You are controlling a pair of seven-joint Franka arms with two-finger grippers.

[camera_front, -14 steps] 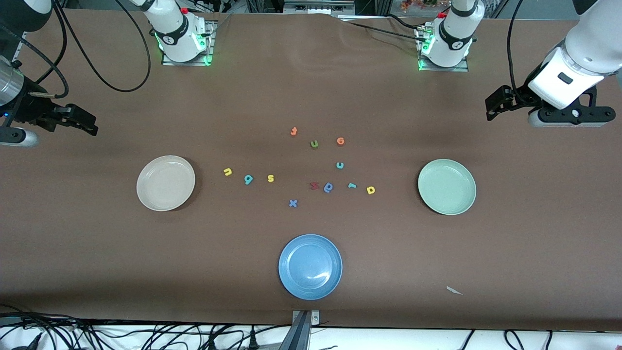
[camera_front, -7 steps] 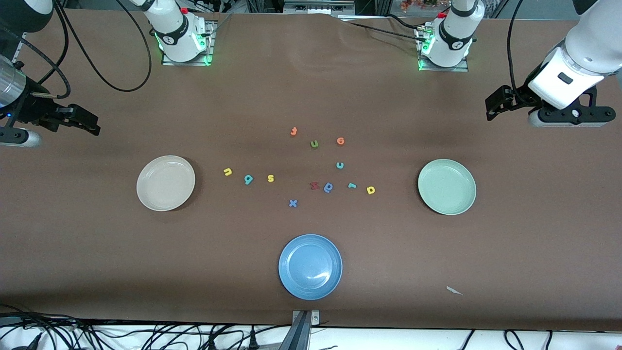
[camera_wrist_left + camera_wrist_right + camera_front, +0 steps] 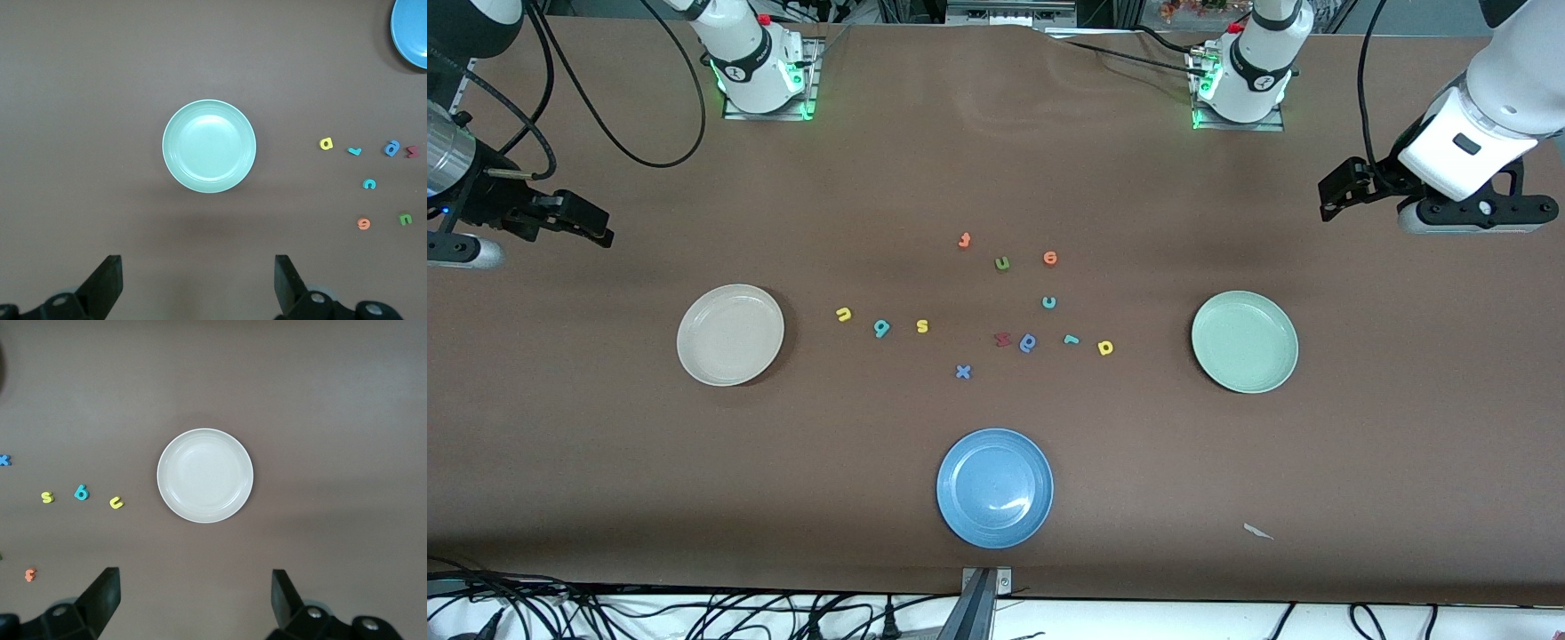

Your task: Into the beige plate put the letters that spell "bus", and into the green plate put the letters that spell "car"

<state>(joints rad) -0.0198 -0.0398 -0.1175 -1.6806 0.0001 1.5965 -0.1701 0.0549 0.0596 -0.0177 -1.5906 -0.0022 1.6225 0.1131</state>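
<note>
Foam letters (image 3: 996,311) are lying mid-table; we are holding our left gripper (image 3: 1343,188) and right gripper (image 3: 587,224) spread wide, empty, over the table's ends.

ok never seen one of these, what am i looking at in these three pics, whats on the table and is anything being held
Two robot arms share a brown table. The wide picture comes from a high camera facing them; the other two come from cameras on each arm's wrist, looking down past its own fingers.

The right gripper hangs open over the table's edge, above the beige plate. The left gripper hangs open at the other end, above the green plate. Neither holds anything.

A blue plate sits nearest the front camera. Small foam letters lie loose between the plates: a yellow u, teal b and yellow s toward the beige plate; a teal c, teal r and yellow a toward the green one, with spare letters around them. All three plates are empty.
</note>
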